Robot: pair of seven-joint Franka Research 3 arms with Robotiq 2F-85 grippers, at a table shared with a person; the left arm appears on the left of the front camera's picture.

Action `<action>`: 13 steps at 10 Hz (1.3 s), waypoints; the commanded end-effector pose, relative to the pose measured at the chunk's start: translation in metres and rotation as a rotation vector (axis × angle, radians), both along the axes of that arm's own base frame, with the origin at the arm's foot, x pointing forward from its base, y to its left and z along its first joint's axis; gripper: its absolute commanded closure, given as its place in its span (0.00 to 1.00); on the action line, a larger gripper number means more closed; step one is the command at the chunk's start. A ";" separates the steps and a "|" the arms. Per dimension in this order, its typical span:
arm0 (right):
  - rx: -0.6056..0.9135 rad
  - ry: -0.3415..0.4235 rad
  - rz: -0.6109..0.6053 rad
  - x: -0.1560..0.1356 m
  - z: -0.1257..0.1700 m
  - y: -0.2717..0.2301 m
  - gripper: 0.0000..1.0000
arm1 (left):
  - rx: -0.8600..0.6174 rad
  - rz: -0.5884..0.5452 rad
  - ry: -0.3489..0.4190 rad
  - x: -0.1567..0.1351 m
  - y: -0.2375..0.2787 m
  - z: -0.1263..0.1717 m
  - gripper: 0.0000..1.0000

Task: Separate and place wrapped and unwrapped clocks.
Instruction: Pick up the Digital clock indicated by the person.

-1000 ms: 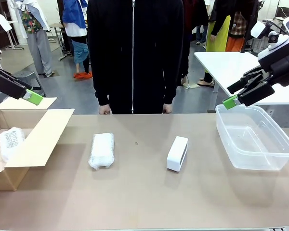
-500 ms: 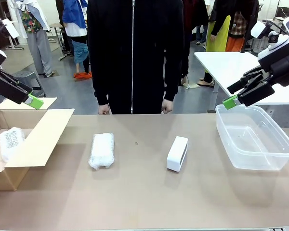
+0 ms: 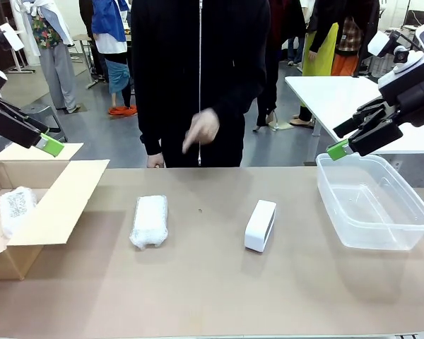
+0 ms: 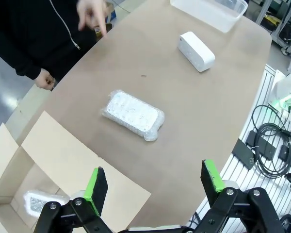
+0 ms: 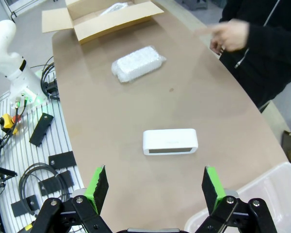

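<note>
One bubble-wrapped bundle [image 3: 150,220] lies on the brown table left of centre, also seen at bundle [image 4: 133,114] and bundle [image 5: 138,63]. A second wrapped bundle [image 3: 15,208] rests inside the open cardboard box [image 3: 53,205] at the left. The bare white block [image 3: 260,224] stands on its long edge right of centre, block [image 5: 170,141]. My left gripper [image 4: 155,187] hangs open high above the box, holding nothing. My right gripper [image 5: 155,189] is open and bare too, hovering near the far corner of the clear bin [image 3: 373,201].
A person in black stands at the far edge, one hand [image 3: 201,129] raised at waist height with a finger pointing down, the other hand [image 3: 154,161] at the table edge. The box flap [image 3: 63,194] reaches over the table's left part.
The person's hand has lifted from the table edge to waist height. My left gripper dipped slightly over the box; the right arm and the clocks stayed put.
</note>
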State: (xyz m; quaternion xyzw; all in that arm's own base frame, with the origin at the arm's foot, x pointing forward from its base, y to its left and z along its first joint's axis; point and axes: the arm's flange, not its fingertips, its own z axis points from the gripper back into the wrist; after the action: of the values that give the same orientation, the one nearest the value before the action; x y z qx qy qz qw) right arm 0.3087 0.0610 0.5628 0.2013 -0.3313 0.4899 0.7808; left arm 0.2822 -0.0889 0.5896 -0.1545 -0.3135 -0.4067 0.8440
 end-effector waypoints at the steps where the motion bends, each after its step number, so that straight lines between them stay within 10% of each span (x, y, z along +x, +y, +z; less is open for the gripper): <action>1: 0.023 0.000 0.018 0.002 -0.001 0.001 0.00 | -0.001 0.017 -0.005 -0.001 -0.001 0.000 0.00; 13: 0.023 0.000 0.018 0.002 -0.001 0.001 0.00 | -0.001 0.017 -0.005 -0.001 -0.001 0.000 0.00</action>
State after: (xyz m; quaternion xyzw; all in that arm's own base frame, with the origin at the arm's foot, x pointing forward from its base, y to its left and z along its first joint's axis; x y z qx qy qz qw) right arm 0.3087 0.0610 0.5628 0.2013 -0.3313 0.4899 0.7808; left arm 0.2823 -0.0893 0.5900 -0.1556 -0.3147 -0.4060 0.8437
